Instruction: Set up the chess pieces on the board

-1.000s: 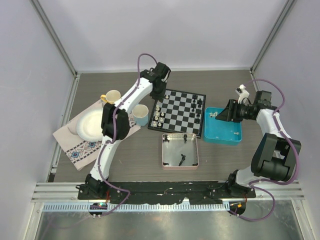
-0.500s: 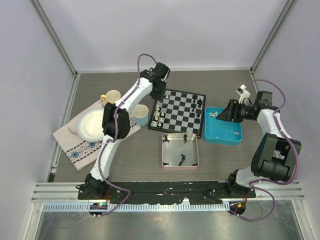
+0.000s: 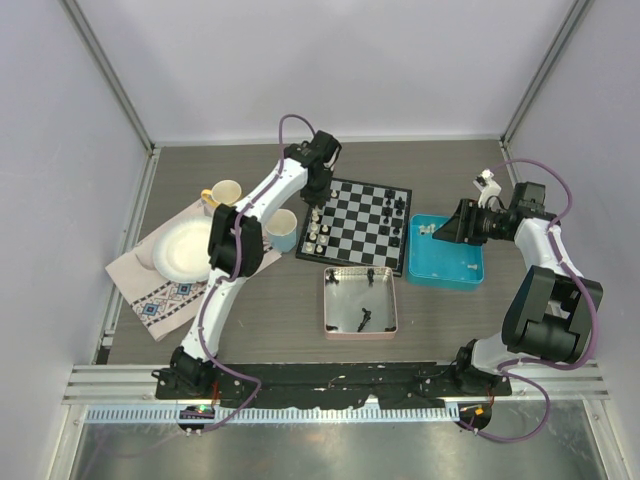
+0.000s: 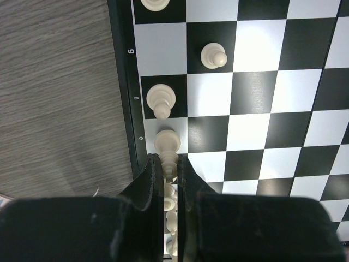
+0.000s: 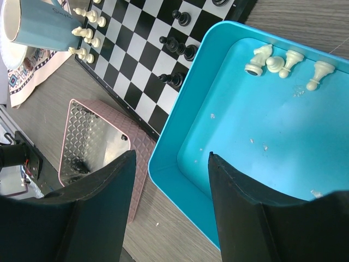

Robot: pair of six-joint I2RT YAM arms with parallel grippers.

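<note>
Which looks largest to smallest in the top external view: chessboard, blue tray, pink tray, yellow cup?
1. The chessboard, clearly largest.
2. The blue tray and the pink tray, too alike to rank.
3. The yellow cup, smallest by far.

Bright even light; glare on the board (image 4: pixel 256 49) (near foreground blurred).

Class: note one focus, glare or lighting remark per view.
Left wrist: left gripper, shut on a white piece, dark and blurred; board's white squares glare. Right wrist: right gripper blurred, blue tray sharp. Top external: even light.
</note>
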